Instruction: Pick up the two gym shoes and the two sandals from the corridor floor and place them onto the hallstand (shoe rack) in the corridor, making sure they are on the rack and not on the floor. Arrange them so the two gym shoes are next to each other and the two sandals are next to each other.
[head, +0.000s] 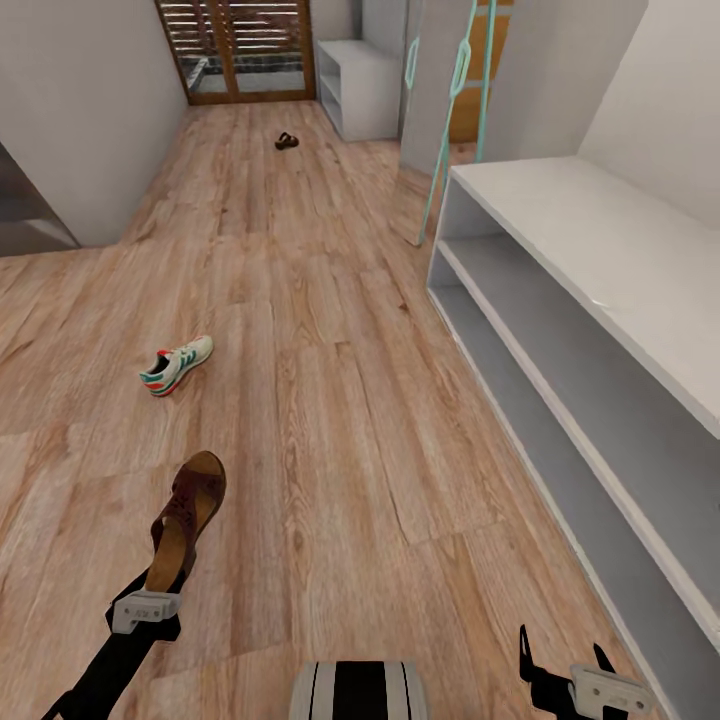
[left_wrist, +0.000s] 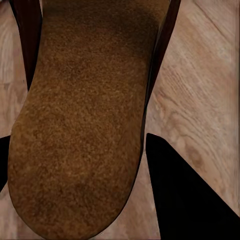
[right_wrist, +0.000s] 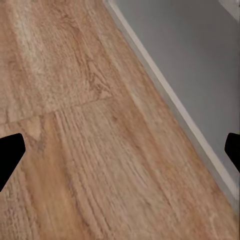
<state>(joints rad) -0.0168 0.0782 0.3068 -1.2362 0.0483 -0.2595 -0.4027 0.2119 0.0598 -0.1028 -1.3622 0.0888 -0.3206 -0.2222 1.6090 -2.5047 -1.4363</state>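
One sandal (head: 186, 520) in left pincer (head: 160, 585); gym shoe (head: 177, 365) beyond, second sandal (head: 287, 141) far.

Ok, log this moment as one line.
left gripper: shut on sandal | right gripper: open, empty | gym shoe: on floor | hallstand: no shoes visible

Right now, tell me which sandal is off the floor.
The near sandal, clamped by its heel in the left gripper. The other sandal lies far down the corridor floor.
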